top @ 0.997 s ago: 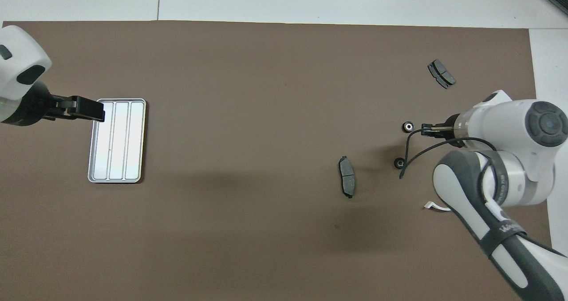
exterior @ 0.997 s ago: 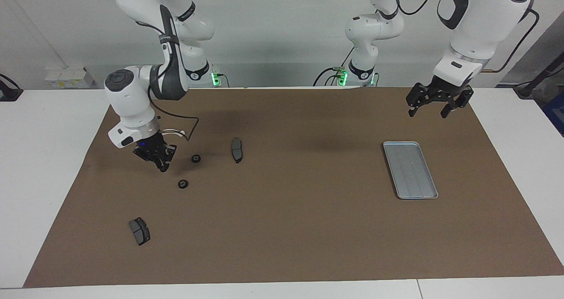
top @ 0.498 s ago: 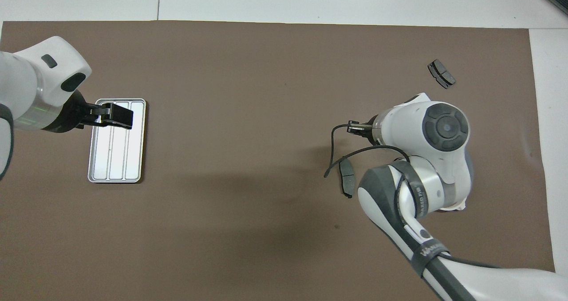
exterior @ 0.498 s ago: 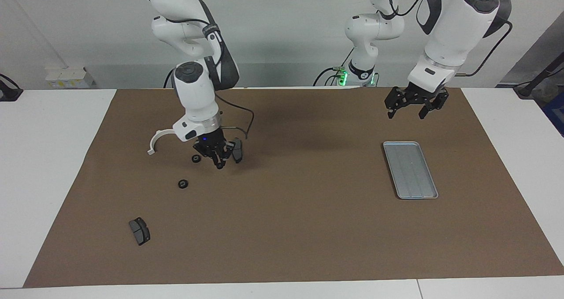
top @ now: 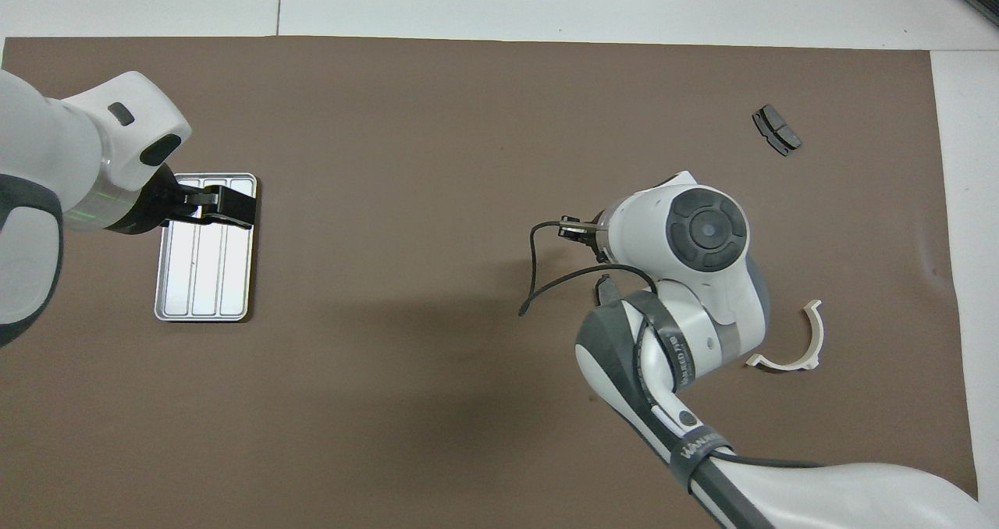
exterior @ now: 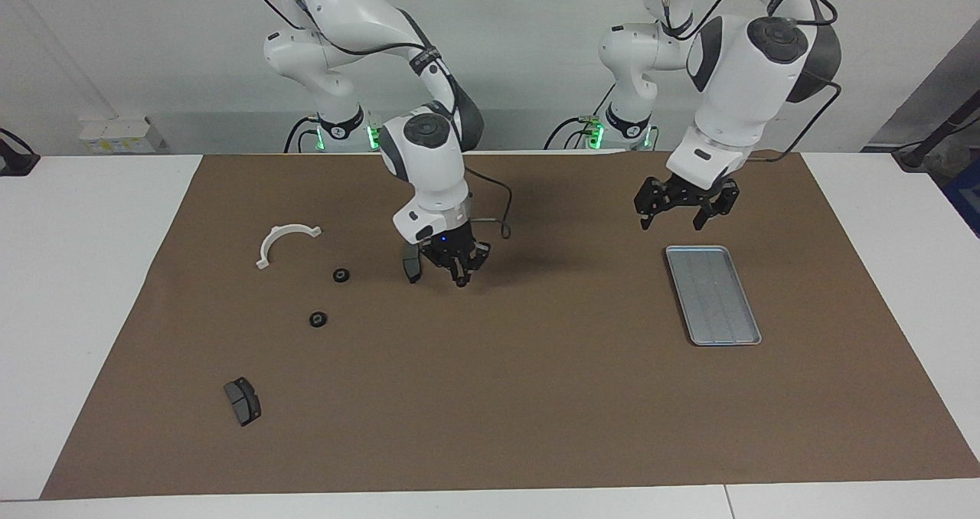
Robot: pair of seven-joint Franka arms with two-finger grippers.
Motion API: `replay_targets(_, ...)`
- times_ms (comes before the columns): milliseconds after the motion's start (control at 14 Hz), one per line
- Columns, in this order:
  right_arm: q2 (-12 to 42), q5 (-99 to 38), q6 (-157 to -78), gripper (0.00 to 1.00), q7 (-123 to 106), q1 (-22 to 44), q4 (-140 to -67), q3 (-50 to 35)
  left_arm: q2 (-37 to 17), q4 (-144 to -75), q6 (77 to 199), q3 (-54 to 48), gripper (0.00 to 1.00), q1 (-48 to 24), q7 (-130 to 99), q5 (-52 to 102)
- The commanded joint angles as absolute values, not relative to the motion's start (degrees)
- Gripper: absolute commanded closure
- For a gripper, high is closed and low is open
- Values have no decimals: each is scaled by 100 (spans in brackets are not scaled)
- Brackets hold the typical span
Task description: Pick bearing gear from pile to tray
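Brown paper mat (exterior: 536,396) over a white table, both arms at work above it. Right gripper (exterior: 459,276): black fingertips drawn together at a point, hanging just over the mat near its middle; whether a small part sits pinched between the tips cannot be told. Dark grey curved brake pad (exterior: 412,265): lying on the mat just beside those fingertips, toward the right arm's end of the table. Two small black round gears: one (exterior: 341,275) past the brake pad on that same side, the other (exterior: 318,319) near it and farther from the robots. White curved half-ring bracket (exterior: 285,240): flat on the mat, well apart from the right fingertips, toward the right arm's end. Second dark grey brake pad (exterior: 242,400): alone, farthest from the fingertips of all the loose parts and farther from the robots than the gears. Left gripper (exterior: 680,213): black fingers spread wide, nothing between them, held in the air over the mat beside the tray's corner. Small flat rectangular silver-grey ribbed metal tray (exterior: 746,328): just below the left fingers, lying toward the left arm's end, well apart from the right fingertips.
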State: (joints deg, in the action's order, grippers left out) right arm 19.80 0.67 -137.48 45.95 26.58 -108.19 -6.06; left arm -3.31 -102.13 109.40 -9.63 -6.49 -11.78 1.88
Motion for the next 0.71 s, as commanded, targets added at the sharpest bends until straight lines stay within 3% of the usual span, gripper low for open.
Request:
replay_targets(0,2697,376,-13711,100,5026,2918,-10144,-580,-307,-10450,11285,-879,0,-756,-1336,264)
replay_targets(142,2698,475,-13606,100,5133,2979,-10116,-589,-378,-10468,11425,-879,0,-835,-1423,264)
replay_targets(214,2698,492,-13492,57,5142,3023,-10116,-589,-456,-10511,11556,-879,0,-844,-1459,264)
replay_targets(285,2681,492,-13430,1,5133,3006,-10116,-580,-501,-10538,11714,-879,0,-852,-1502,264)
replay_targets(641,2049,501,-13377,0,4477,2323,-10476,-571,-729,-10564,12260,-879,0,-1072,-2144,360)
